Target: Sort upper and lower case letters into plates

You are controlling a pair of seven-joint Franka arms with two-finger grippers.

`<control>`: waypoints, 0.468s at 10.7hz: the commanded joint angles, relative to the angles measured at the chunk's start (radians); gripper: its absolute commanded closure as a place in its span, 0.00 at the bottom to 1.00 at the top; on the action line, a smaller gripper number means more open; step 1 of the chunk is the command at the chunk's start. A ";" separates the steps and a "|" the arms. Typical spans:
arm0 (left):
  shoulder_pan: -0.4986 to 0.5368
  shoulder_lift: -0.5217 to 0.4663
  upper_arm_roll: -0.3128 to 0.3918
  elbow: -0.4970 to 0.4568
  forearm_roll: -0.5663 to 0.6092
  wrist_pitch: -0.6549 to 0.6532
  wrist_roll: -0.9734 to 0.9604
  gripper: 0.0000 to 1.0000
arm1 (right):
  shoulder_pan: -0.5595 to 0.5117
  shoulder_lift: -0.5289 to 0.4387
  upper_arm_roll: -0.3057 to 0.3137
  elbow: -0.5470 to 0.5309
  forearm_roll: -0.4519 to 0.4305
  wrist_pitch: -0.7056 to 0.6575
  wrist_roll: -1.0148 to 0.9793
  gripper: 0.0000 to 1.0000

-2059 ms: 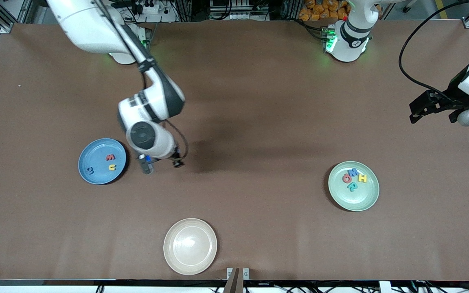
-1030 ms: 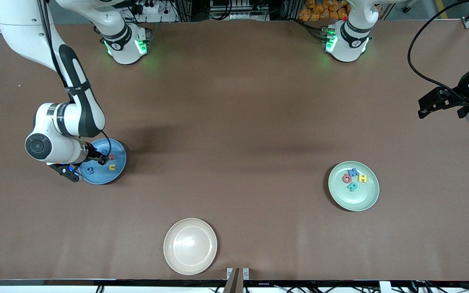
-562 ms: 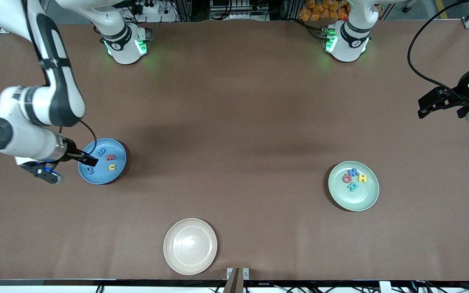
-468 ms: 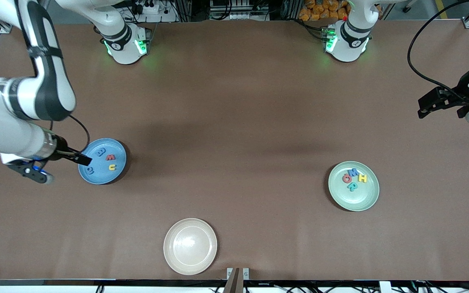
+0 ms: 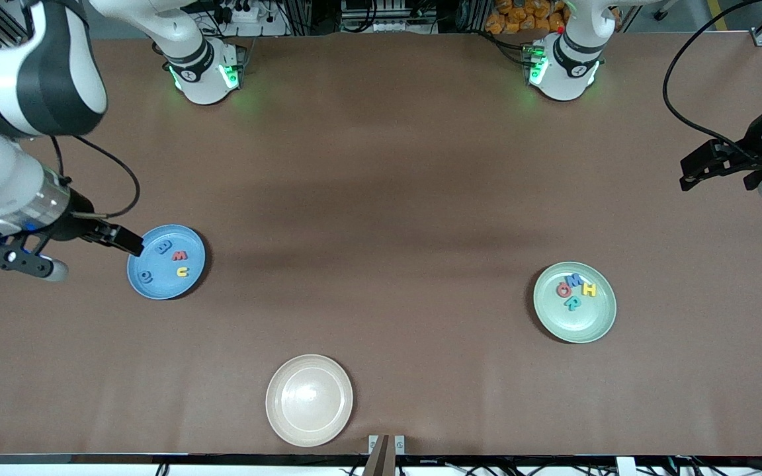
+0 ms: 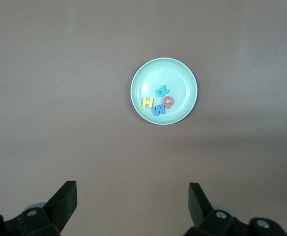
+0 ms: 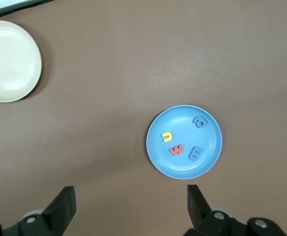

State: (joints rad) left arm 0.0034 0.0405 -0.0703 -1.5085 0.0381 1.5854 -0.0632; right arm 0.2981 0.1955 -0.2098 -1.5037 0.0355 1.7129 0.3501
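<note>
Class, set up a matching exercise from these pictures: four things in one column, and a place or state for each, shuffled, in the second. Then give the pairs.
Things
1. yellow H
2. red w
3. cream plate
4. right gripper

Places or states
A. in the blue plate
B. bare, nearest the front camera
C. in the mint plate
D. over the blue plate's rim, fingers open

Pairs: 1-C, 2-A, 3-B, 4-D
</note>
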 commanded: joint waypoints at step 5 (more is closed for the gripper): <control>-0.005 -0.021 0.012 -0.010 -0.032 -0.013 0.028 0.00 | -0.181 -0.013 0.059 0.143 0.018 -0.169 -0.212 0.00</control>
State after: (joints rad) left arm 0.0021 0.0397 -0.0698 -1.5085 0.0381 1.5851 -0.0632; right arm 0.1810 0.1841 -0.2044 -1.4001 0.0386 1.5873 0.1606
